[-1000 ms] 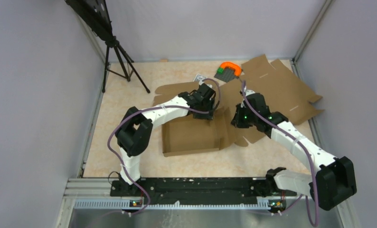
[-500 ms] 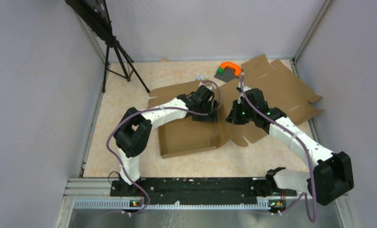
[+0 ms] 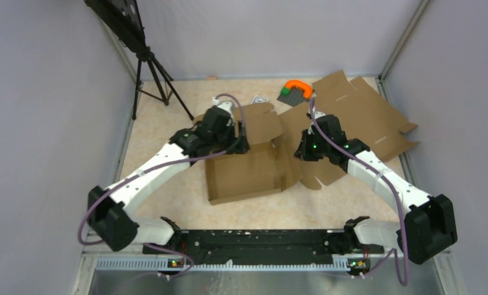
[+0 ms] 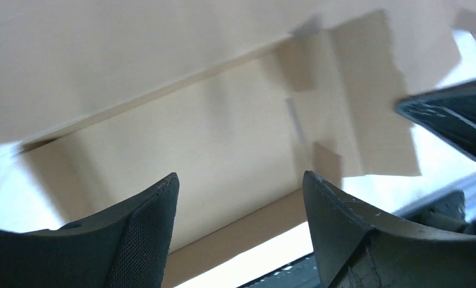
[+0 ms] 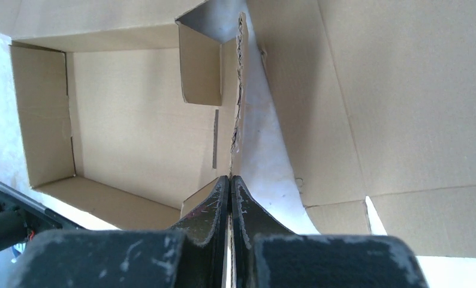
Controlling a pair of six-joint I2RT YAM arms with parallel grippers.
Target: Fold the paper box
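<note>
The paper box (image 3: 241, 177) is a shallow brown tray at the table's middle, with its lid flap (image 3: 260, 120) spread behind it. My left gripper (image 3: 241, 146) hangs over the box's back wall, open and empty. The left wrist view shows its fingers apart (image 4: 238, 198) above the box floor (image 4: 223, 138). My right gripper (image 3: 300, 152) is shut on the box's right wall. In the right wrist view the jaws (image 5: 231, 180) pinch that wall's top edge (image 5: 238, 90), with the box interior (image 5: 139, 120) to their left.
A second flat brown blank (image 3: 364, 117) lies at the back right. An orange and green piece on a grey plate (image 3: 294, 91) and a small grey card pack (image 3: 260, 99) lie at the back. A black tripod (image 3: 152, 74) stands at the back left.
My left arm has swung out to the left, and its gripper moved left along the box's back wall. The lid flap now shows behind it. The right gripper has kept its hold.
</note>
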